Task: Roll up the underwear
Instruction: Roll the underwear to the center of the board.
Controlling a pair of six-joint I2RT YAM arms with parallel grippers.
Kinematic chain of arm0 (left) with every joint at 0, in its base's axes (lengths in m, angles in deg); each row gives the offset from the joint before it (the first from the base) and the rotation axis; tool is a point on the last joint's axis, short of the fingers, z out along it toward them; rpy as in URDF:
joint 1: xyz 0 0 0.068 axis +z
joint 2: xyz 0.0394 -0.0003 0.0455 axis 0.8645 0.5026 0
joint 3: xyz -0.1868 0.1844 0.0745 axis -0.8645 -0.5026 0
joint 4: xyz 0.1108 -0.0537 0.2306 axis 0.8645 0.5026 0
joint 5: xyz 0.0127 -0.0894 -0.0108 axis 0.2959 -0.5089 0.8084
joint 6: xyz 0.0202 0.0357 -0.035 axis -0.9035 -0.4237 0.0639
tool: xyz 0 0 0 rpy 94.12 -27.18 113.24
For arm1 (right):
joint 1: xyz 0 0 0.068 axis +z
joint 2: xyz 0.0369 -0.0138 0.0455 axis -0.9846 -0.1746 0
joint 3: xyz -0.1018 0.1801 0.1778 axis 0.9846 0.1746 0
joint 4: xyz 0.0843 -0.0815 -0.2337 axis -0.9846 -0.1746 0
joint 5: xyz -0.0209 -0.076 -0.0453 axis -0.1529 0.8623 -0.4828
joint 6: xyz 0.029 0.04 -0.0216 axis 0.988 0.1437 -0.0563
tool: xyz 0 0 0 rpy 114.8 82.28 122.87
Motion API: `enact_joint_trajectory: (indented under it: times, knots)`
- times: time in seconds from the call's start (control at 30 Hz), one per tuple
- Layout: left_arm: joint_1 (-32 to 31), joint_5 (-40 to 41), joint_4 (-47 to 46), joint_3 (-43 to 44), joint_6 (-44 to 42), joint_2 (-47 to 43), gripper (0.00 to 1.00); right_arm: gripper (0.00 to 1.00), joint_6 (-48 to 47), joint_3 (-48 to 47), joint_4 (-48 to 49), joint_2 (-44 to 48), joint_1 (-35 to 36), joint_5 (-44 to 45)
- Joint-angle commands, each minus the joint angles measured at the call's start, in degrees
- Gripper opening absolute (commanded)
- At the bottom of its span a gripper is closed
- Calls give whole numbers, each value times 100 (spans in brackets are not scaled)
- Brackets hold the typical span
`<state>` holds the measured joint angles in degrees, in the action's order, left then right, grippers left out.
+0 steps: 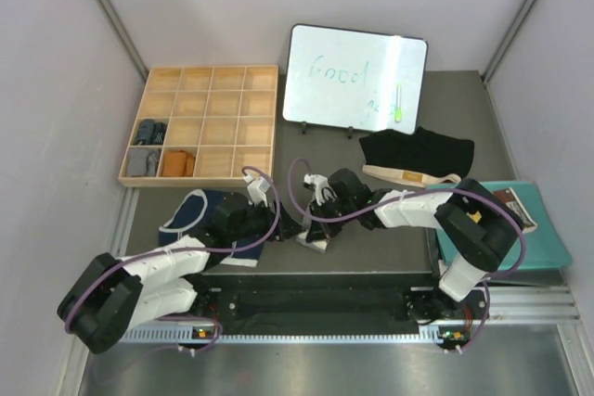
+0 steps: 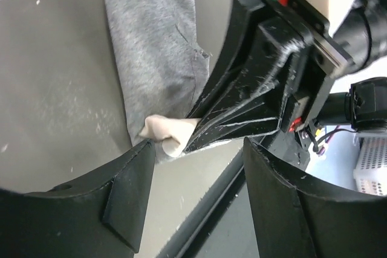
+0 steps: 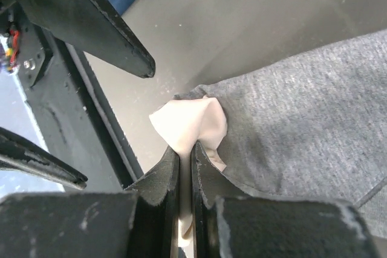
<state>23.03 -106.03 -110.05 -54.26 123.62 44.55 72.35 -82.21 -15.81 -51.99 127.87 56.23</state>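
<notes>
The grey underwear (image 3: 302,119) lies flat on the dark mat, its cream waistband (image 3: 190,122) at the near edge. My right gripper (image 3: 184,152) is shut on a pinched-up fold of that waistband. My left gripper (image 2: 199,167) is open and empty, right beside the right gripper's fingers (image 2: 242,107), with the waistband fold (image 2: 166,134) just ahead of its left finger. In the top view both grippers meet at the mat's middle front, the left (image 1: 278,220) and the right (image 1: 316,227). The navy underwear (image 1: 197,210) lies under the left arm. The black underwear (image 1: 418,155) lies at the back right.
A wooden compartment tray (image 1: 200,122) stands at the back left with rolled items in its lower-left cells. A whiteboard (image 1: 353,76) leans at the back centre. A teal box (image 1: 520,229) sits at the right. The mat's front edge and a black rail (image 3: 78,113) run close below the grippers.
</notes>
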Motion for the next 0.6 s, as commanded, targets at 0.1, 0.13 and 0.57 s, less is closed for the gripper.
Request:
enact_joint_trajectory:
  times: [0.1,0.13,0.57]
  knots:
    - [6,-349,-1387,64,-361,780,62,0,26,-410,50,-481,-476,-999]
    - [6,-410,-1484,64,-370,928,61,0,26,-454,50,-534,-572,-1034]
    - [6,-393,-2223,29,-414,1826,52,0,-149,-674,-108,-956,-960,-1315]
